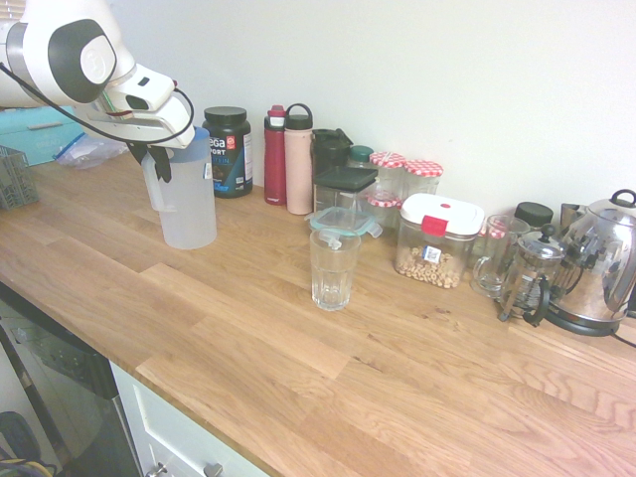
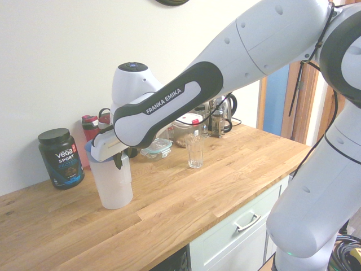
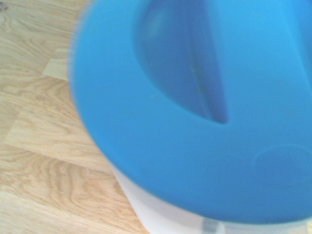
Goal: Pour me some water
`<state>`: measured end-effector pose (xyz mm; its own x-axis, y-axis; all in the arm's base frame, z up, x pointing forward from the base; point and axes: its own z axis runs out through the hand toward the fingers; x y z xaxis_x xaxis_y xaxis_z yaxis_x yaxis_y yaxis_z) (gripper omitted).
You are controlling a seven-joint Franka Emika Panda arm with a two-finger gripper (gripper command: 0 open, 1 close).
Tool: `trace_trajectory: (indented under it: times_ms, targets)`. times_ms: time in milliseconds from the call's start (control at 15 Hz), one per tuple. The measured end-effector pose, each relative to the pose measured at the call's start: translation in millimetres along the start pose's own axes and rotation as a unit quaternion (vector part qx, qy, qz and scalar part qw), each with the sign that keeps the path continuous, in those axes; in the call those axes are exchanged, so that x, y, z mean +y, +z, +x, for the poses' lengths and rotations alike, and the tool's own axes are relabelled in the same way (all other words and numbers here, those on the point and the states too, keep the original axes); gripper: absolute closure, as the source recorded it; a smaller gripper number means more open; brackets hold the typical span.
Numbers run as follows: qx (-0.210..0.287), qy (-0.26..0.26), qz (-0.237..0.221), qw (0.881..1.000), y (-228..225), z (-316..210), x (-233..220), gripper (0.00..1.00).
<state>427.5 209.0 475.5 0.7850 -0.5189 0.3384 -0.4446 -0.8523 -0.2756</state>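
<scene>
The side handle of the tall frosted-white plastic jug [image 1: 189, 204] with blue lid [image 3: 195, 107] is clamped by the closed two-finger gripper [image 1: 159, 159] on the wooden counter [image 1: 298, 348].

I am looking at a frosted plastic jug [image 1: 189, 204] with its smooth, glossy blue lid [image 3: 195, 112], sitting on a matt wooden counter [image 1: 298, 348], with a clear glass [image 1: 333, 268] and shiny steel kettle [image 1: 596, 263].

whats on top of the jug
A blue lid caps the jug, and the gripper sits at its top by the handle. The arm hides most of the lid in both outside views.
</scene>
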Motion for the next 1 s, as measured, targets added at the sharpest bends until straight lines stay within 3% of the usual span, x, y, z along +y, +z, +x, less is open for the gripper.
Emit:
trace_trajectory:
  times_ms: [267,533,1000]
  targets:
    - [0.003,0.000,-0.014,1.000,-5.6,-3.5,2.9,1.00]
    - [0.012,0.016,-0.048,0.999,-48.1,-18.6,19.2,1.00]
    - [0.009,0.101,-0.090,0.991,-143.0,-31.3,121.8,1.00]
